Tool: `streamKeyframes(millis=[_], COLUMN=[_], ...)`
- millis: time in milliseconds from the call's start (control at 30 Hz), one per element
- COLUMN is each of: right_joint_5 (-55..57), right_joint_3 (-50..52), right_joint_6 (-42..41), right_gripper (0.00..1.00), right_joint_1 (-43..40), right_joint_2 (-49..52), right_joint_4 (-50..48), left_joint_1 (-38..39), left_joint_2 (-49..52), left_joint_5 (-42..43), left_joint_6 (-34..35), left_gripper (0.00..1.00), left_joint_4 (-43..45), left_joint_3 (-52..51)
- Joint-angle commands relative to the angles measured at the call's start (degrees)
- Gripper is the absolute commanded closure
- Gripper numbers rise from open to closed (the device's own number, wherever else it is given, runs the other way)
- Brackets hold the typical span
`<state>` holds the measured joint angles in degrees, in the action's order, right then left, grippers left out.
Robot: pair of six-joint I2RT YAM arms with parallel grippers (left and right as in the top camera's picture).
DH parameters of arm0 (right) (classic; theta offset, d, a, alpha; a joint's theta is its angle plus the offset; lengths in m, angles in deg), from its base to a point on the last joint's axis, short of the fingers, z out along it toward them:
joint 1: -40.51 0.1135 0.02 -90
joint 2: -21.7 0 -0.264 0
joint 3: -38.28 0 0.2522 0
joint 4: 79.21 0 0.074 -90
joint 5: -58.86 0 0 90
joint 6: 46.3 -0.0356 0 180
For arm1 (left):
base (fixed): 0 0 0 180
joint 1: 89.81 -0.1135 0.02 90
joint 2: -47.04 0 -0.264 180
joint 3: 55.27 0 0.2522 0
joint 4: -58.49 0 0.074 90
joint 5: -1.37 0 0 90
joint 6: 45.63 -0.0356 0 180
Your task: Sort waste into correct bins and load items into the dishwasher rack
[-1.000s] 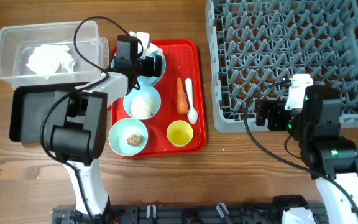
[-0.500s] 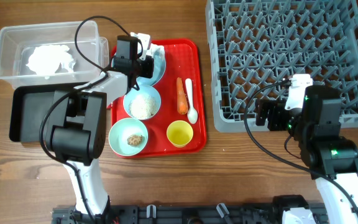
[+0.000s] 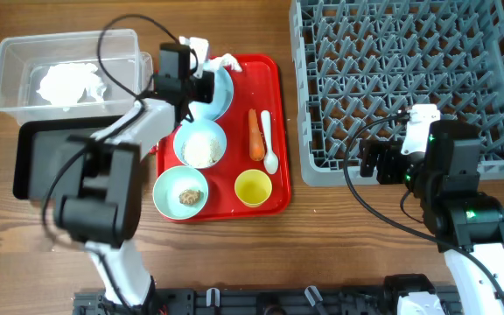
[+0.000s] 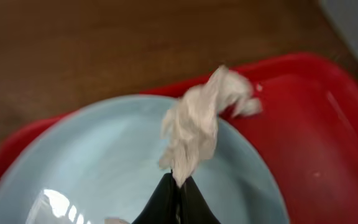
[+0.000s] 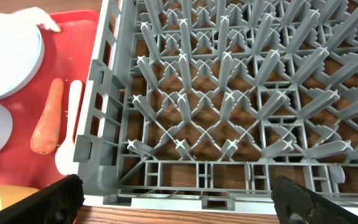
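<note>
Left gripper (image 4: pixel 178 186): jaws pressed together on the lower tail of a crumpled wrapper (image 4: pixel 194 127). The thin pinch on one end looks chosen to keep the fingers off the dish below.
Wrapper: pale and bunched, held over the far rim of the plate (image 4: pixel 92 162), at the back corner of the red tray (image 4: pixel 303 143). Whether its loose end touches the plate cannot be told.
Likely destination: the clear tub (image 3: pixel 59 37) sits just beside that corner and already holds a white crumpled mass, a short carry to the left. The black tray (image 3: pixel 33 157) lies in front of the tub with nothing seen in it.
Right gripper (image 5: pixel 176 196): jaws spread wide with nothing between them, parked at the near edge of the rack (image 5: pixel 229 93). It appears to be waiting there, out of the left arm's way.
Waste on the red tray: a carrot (image 5: pixel 46 118) next to the spoon (image 5: pixel 70 124), rice in the blue bowl (image 3: pixel 201 144), and a brown lump in the mint bowl (image 3: pixel 180 192).
Dishes: the yellow cup (image 3: pixel 254 187) stands at the tray's front. The rack holds nothing, so loading has not begun.
Stage: early in the sorting. The dishes probably have to be emptied before they go in.
Risk: the light wrapper could slip from so small a grip.
</note>
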<state>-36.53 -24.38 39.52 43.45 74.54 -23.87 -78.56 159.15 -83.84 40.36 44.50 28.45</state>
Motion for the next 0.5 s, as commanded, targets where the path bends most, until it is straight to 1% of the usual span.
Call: streamKeyframes(millis=[0,133,200,400,433,467], right_joint_5=[-0.7,-0.7,-0.7,-0.7,-0.7,-0.7], right_joint_3=[-1.4,-1.4,-1.4,-1.4,-1.4,-1.4], right_joint_6=[0.6,0.6,0.6,0.5,0.5,0.5], right_gripper=[0.00,0.00,0.00,0.00,0.00,0.00], right_joint_1=[0.1,0.1,0.1,0.1,0.1,0.1], right_joint_2=[0.2,0.2,0.2,0.2,0.2,0.2], right_joint_4=[0.1,0.1,0.1,0.1,0.1,0.1], left_joint_1=[-2.4,-7.0,-10.1,-19.1,-20.2,-21.2], left_joint_2=[-11.0,-16.6,-17.8,-16.1,-15.5,-15.0], left_joint_5=[-8.1,-10.5,-10.5,-10.3,-10.2,-10.2], left_joint_6=[-0.1,0.0,1.5,8.3,9.2,10.1], left_gripper=[0.96,0.96,0.96,0.96,0.95,0.91], left_joint_4=[-1.7,-2.7,-3.5,-7.7,-8.3,-8.7], left_joint_3=[0.2,0.2,0.2,0.2,0.2,0.2])
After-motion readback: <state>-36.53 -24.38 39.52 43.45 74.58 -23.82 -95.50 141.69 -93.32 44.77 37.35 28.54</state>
